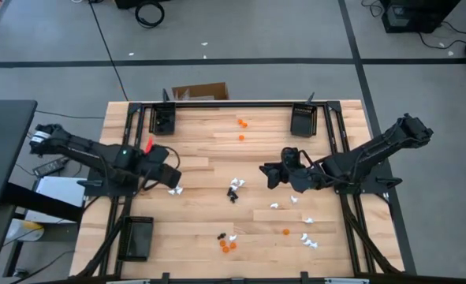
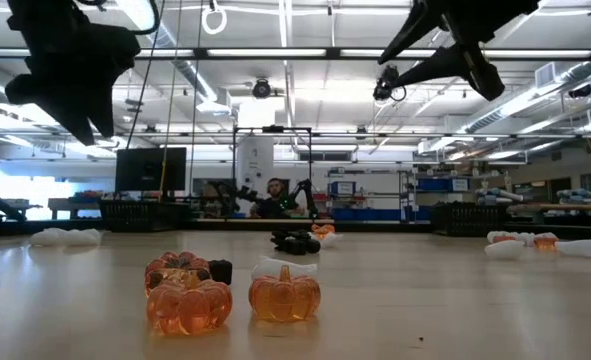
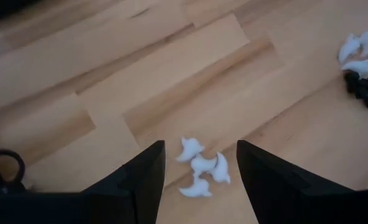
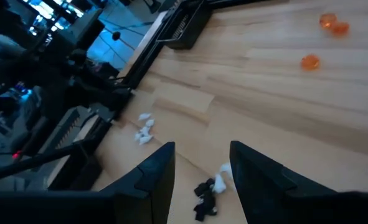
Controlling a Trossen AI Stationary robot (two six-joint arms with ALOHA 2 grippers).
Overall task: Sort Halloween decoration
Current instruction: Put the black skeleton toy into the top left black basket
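White ghosts sit in a small cluster directly under the left gripper, whose fingers stand apart with nothing between them. Looks poised for a pick, not yet gripping.

Progress: sorting looks barely started. Trinkets are scattered over the wooden table in mixed patches:
- black pieces mid-table with a white one touching them
- orange pumpkins near the front edge, with a black and a white piece beside them
- three more orange ones near the back, between the rear trays
- loose white ones front right, plus a single orange

Trays: rear left tray, rear right tray and front left tray. Cannot tell whether any holds trinkets; all read dark. Judging by the spread, nearly everything is left to do.

Right gripper hangs above the mid-table black and white group, fingers parted, empty.

Around: cardboard box just behind the table, cables on the floor, a person seated far behind in the low view.

Obstruction: mixed colours touch in the mid-table and front clusters, so single-piece picks there likely drag neighbours. The ghosts under the left gripper also touch each other, so grabbing one cleanly is doubtful. Arms are well apart.
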